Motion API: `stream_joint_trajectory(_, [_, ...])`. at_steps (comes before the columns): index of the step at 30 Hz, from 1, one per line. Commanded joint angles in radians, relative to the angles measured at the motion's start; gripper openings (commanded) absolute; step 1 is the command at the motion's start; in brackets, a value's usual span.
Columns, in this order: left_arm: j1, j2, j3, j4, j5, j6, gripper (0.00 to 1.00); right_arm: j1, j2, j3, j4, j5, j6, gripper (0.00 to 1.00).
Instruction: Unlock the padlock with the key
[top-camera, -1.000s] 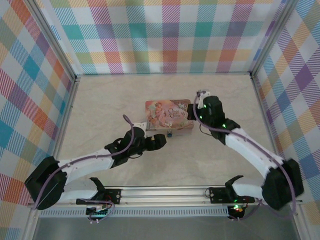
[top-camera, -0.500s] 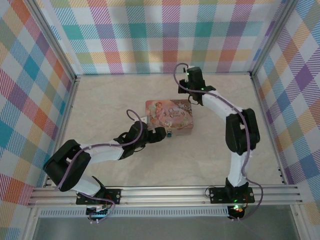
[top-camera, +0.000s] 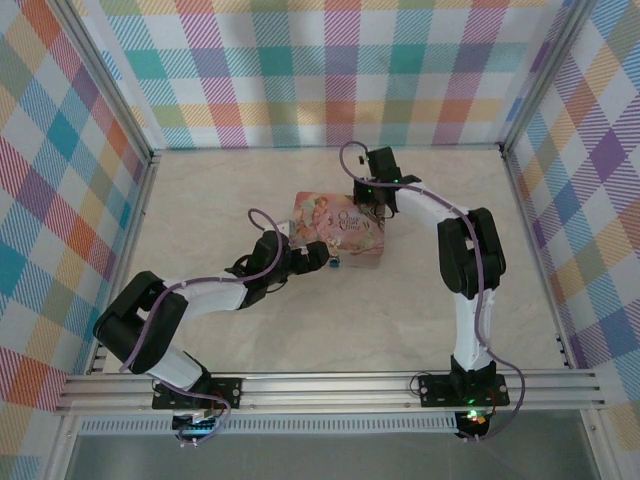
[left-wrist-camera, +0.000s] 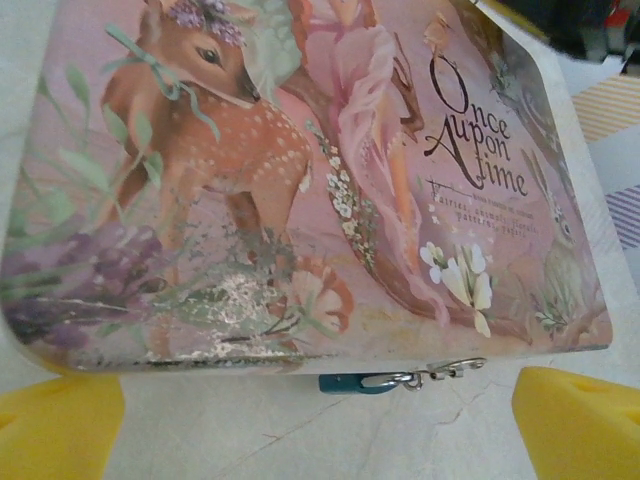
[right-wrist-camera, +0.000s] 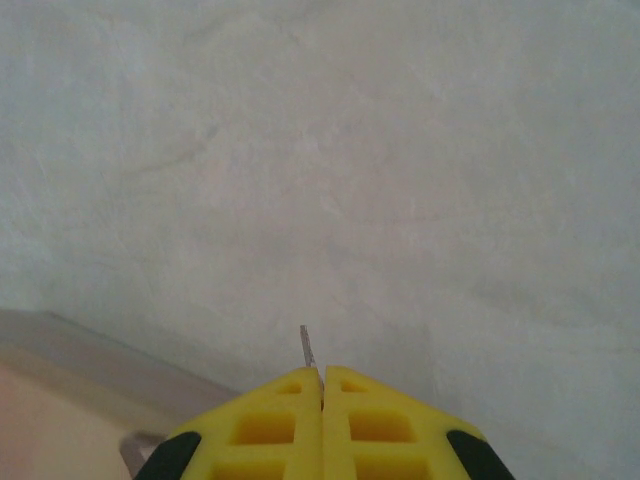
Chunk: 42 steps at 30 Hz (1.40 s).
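Two tools are working here. The left tool is standing wide open, its yellow fingers flanking the padlock, which is hanging at the hasp on the front edge of the pink tin. The right tool is pinching shut on the key — a thin silvery tip is poking out — and hovering over the bench by the tin's far edge. Judging the step: bracing the lock before insertion. Next move is calling for the left tool closing on the padlock body, then the key coming round to the front and lining up with the keyhole, which is hidden here.
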<state>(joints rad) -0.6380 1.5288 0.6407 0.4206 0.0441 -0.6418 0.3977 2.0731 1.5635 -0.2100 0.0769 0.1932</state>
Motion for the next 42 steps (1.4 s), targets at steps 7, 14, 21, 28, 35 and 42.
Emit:
stream_joint_trajectory(7, [-0.104,-0.075,-0.086,0.040,-0.092,0.074,1.00,0.006,-0.040,-0.041,-0.026,-0.041,-0.023,0.00])
stream_joint_trajectory(14, [-0.148,-0.009,-0.164,0.234,-0.164,0.145,1.00,0.025,-0.035,-0.048,-0.026,-0.045,-0.023,0.00])
stream_joint_trajectory(21, [-0.220,0.143,-0.148,0.438,-0.223,0.249,1.00,0.036,-0.025,-0.049,-0.027,-0.045,-0.034,0.00])
stream_joint_trajectory(28, [-0.240,0.268,-0.064,0.487,-0.165,0.268,0.99,0.043,-0.016,-0.059,-0.023,-0.054,-0.038,0.00])
stream_joint_trajectory(35, [-0.243,0.323,0.003,0.527,-0.031,0.280,0.96,0.054,-0.011,-0.089,-0.002,-0.057,-0.035,0.00])
stream_joint_trajectory(42, [-0.203,0.367,0.026,0.621,0.124,0.215,0.87,0.056,-0.033,-0.133,0.020,-0.052,-0.034,0.00])
